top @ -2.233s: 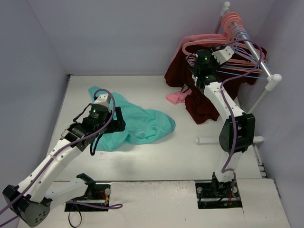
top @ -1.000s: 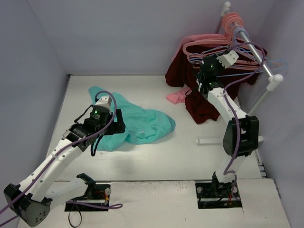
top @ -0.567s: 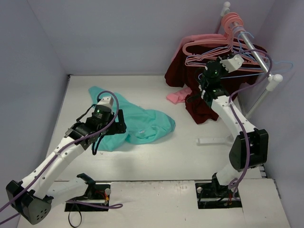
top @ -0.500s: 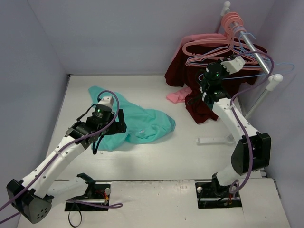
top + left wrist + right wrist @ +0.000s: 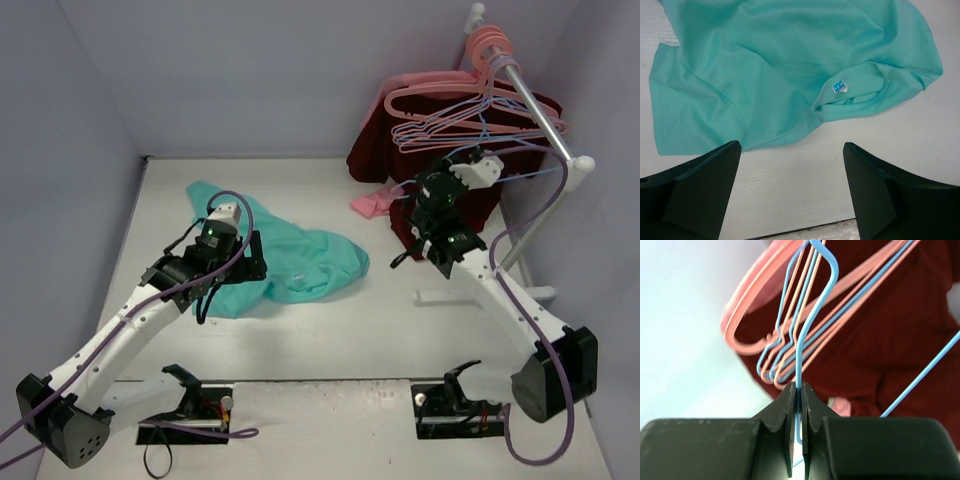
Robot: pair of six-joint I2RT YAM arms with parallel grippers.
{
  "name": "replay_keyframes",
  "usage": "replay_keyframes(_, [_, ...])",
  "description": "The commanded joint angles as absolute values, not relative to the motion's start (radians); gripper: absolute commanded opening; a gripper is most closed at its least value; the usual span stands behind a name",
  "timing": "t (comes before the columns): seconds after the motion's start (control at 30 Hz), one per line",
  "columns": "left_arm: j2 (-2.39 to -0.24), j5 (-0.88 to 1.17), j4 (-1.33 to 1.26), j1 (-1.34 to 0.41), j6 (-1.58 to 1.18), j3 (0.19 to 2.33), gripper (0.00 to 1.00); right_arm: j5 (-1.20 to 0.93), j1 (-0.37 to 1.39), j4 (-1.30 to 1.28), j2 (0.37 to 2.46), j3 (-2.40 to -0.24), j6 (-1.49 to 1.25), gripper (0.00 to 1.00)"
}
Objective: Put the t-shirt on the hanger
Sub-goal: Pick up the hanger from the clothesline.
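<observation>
Left gripper (image 5: 791, 146) has its fingers spread wide, hovering over the near edge of the t-shirt (image 5: 300, 262). The t-shirt lies crumpled on the table (image 5: 330, 330), left of centre, with its collar and label facing the wrist camera. A pink cloth (image 5: 370, 205) lies further right, beside the maroon garment (image 5: 375, 150). Right gripper (image 5: 799, 390) is clamped on the hanger (image 5: 800, 367) wire, raised by the pink hangers (image 5: 440, 100) on the rail (image 5: 540, 115). Cannot tell whether the hanger's hook is on the rail.
</observation>
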State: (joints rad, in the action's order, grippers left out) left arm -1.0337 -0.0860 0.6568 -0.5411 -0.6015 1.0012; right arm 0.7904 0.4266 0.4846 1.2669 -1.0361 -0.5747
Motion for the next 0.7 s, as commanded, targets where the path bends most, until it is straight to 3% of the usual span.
replay_keyframes(0.0, [-1.03, -0.109, 0.654, -0.537, -0.579, 1.028, 0.79, 0.76, 0.497, 0.471, 1.167, -0.986, -0.677, 0.0])
replay_keyframes(0.27, [-1.03, -0.144, 0.678, -0.535, -0.563, 1.02, 0.79, 0.54, 0.697, 0.367, 1.098, -0.877, -0.703, 0.0])
replay_keyframes(0.67, [-1.05, -0.169, 0.677, -0.534, -0.592, 1.015, 0.79, -0.334, 0.729, 0.313, 1.117, -0.88, -0.367, 0.0])
